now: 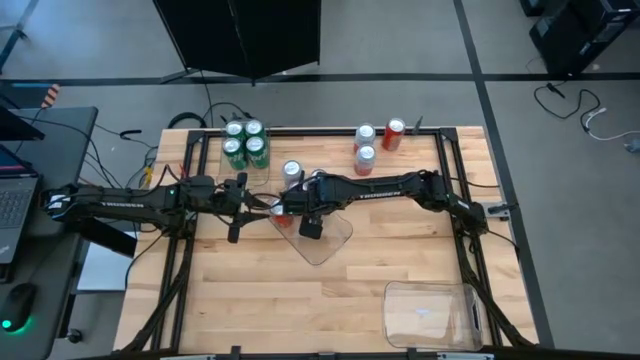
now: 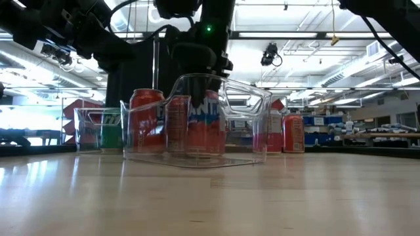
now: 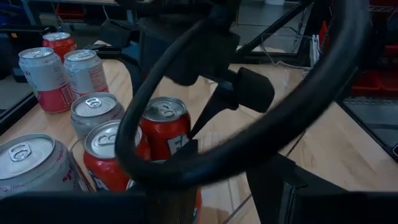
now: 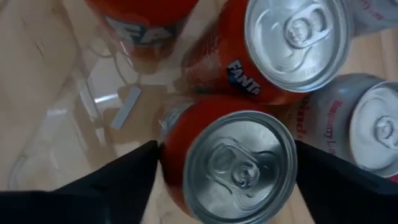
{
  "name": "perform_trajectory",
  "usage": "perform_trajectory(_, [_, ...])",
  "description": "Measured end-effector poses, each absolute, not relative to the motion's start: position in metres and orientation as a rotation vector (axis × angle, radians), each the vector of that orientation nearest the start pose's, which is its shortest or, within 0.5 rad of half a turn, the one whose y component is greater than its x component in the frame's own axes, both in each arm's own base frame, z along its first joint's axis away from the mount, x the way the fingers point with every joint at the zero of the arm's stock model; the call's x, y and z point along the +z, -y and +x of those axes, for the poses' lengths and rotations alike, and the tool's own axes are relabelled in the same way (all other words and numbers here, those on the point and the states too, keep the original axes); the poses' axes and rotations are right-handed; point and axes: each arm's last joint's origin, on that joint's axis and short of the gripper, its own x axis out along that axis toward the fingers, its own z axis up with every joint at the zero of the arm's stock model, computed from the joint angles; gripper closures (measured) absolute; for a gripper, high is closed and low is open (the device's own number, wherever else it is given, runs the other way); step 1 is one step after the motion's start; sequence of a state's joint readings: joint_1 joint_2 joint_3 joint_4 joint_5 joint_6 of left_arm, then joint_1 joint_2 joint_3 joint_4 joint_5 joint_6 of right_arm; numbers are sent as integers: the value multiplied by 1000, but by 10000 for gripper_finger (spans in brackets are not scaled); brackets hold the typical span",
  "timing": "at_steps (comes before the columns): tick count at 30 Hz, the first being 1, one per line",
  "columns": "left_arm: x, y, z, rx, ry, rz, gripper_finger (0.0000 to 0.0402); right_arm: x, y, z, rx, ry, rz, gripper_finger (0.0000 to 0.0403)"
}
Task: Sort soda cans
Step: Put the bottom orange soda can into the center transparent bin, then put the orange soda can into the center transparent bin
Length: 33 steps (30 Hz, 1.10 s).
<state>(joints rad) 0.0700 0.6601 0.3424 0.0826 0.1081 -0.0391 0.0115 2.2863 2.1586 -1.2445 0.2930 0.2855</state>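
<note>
My right gripper [image 4: 227, 171] reaches down into a clear tray [image 1: 330, 243] at the table's middle and is opening around a red can [image 4: 239, 165]. Two more red cans [image 4: 273, 50] stand beside it in the tray; the low view shows them [image 2: 147, 121] on its floor. Silver-grey cans [image 4: 373, 124] stand just outside the tray, one of them showing in the high view [image 1: 291, 172]. My left gripper [image 1: 240, 205] waits mostly closed left of the tray, most likely stopped by something I cannot make out. Green cans [image 1: 245, 145] fill a tray at the far edge. My right gripper straddles the red can just below the top rim [image 4: 163, 155], one finger [image 4: 124, 183] on each side. The fingers come from above, pointing down. The can stays upright inside the tray; whether its base rests on the tray floor, I cannot tell.
Two silver-grey cans [image 1: 365, 147] and a red can [image 1: 393, 133] stand near the far edge, right of centre. An empty clear tray [image 1: 430, 315] lies at the near right corner. A thick cable [image 3: 249, 137] crosses the left wrist view. Bare wood stretches along the near side.
</note>
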Motion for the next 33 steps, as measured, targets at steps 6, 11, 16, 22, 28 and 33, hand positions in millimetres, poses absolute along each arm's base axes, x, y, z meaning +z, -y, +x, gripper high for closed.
perform_trajectory(6, [223, -8, 157, -33, -234, -63, 271, 244, 1, 461, -433, -1324, -12, 10])
perform_trajectory(11, [223, -8, 157, -33, -235, -63, 271, 267, -1, 459, -445, -1289, -45, 19])
perform_trajectory(16, [223, -8, 157, -33, -235, -65, 271, 291, -1, 458, -431, -1230, -53, 26])
perform_trajectory(22, [223, -8, 157, -31, -242, -82, 271, 317, 1, 436, -473, -1242, -75, 39])
perform_trajectory(28, [222, -8, 156, -31, -245, -82, 271, 359, 27, 399, -662, -1208, -113, 100])
perform_trajectory(33, [222, -8, 156, -31, -247, -84, 271, 375, 74, 369, -780, -1205, -24, 169])
